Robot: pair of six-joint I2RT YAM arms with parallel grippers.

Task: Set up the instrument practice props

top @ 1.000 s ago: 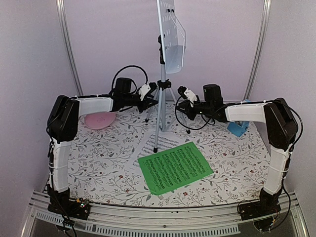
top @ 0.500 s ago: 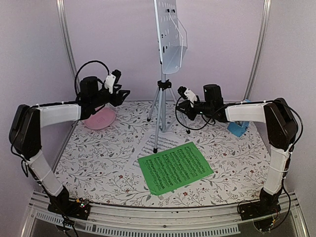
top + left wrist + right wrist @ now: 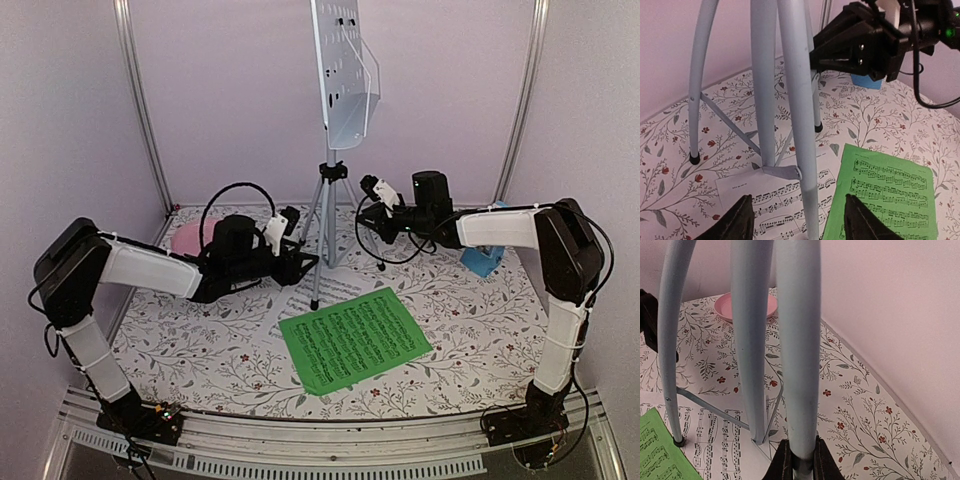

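The pale grey music stand (image 3: 346,70) rises on its silver tripod (image 3: 327,215) at the back middle. My right gripper (image 3: 362,214) is shut on the tripod's right leg (image 3: 799,355), with both fingers (image 3: 826,462) pressed to it. My left gripper (image 3: 306,263) is open at the front leg (image 3: 801,150), which passes between its fingers (image 3: 742,221) without touching them. The green sheet-music page (image 3: 355,338) lies flat in front, overlapping a white page (image 3: 771,196) under the tripod. The light-blue metronome (image 3: 481,260) stands behind my right forearm.
A pink plate (image 3: 188,238) lies at the back left, behind my left arm. Pale walls and metal frame posts (image 3: 140,110) close in the back and sides. A flowered cloth (image 3: 200,350) covers the table.
My left arm came off the tripod, opened its jaws and swung up over the plate. It has now moved in around the front leg. The right gripper has kept its hold.
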